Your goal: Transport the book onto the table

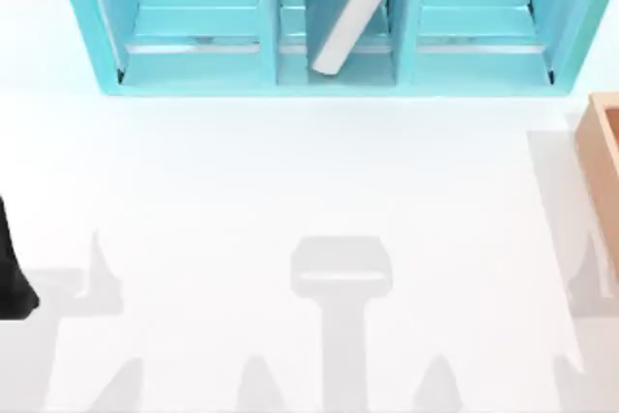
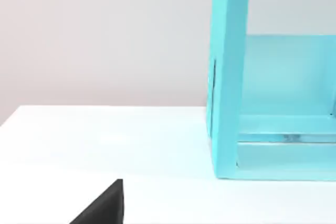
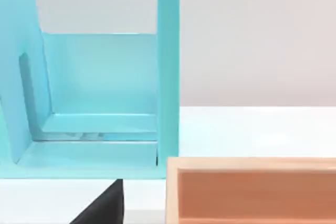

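The light-blue book [image 1: 350, 9] with white-grey page edges leans tilted inside the middle compartment of the turquoise shelf unit [image 1: 193, 74] at the far side of the white table [image 1: 290, 171]. My left gripper [image 1: 15, 278] is a dark shape at the table's left edge, far from the book, and a black part of it [image 2: 102, 207] juts in low in the left wrist view. A black part of my right gripper [image 3: 102, 207] appears in the right wrist view, facing the shelf's right end compartment [image 3: 100, 87]. Nothing is held.
An orange-tan wooden box [image 1: 602, 157] stands at the table's right edge, just in front of the shelf's right end; it is also close ahead in the right wrist view as the box [image 3: 252, 190]. The shelf's left end wall [image 2: 227, 77] rises ahead of the left wrist camera.
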{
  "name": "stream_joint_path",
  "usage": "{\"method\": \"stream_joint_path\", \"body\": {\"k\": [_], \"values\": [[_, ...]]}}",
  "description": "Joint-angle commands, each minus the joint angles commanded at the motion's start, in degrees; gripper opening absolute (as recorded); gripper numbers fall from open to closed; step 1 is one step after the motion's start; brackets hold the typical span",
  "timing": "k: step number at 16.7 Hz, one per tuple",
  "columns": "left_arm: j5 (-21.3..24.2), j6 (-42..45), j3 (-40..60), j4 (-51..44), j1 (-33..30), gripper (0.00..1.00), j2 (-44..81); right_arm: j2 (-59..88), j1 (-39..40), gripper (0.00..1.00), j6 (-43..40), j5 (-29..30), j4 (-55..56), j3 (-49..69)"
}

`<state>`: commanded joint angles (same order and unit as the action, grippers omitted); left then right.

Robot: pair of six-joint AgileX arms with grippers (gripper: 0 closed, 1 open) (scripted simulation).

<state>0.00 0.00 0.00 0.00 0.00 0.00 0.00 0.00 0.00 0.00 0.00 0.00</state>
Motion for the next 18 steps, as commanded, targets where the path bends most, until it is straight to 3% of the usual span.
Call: {"method": "stream_joint_path", "body": {"k": [4,8,12,18], "values": [[0.0,0.0,0.0,0.0,0.0,1.00,0.0,1.7,1.1,1.00,0.3,0.6,1.7,1.6],[0.0,0.0,0.0,0.0,0.0,1.00,0.0,12.2,7.0,1.00,2.0,3.8,11.5,9.7],[0.0,0.0,0.0,0.0,0.0,1.00,0.0,31.7,15.6,1.00,5.1,8.8,25.5,21.0],[0.0,0.0,0.0,0.0,0.0,1.00,0.0,72.5,28.5,1.00,11.8,19.4,45.4,39.6]]}}
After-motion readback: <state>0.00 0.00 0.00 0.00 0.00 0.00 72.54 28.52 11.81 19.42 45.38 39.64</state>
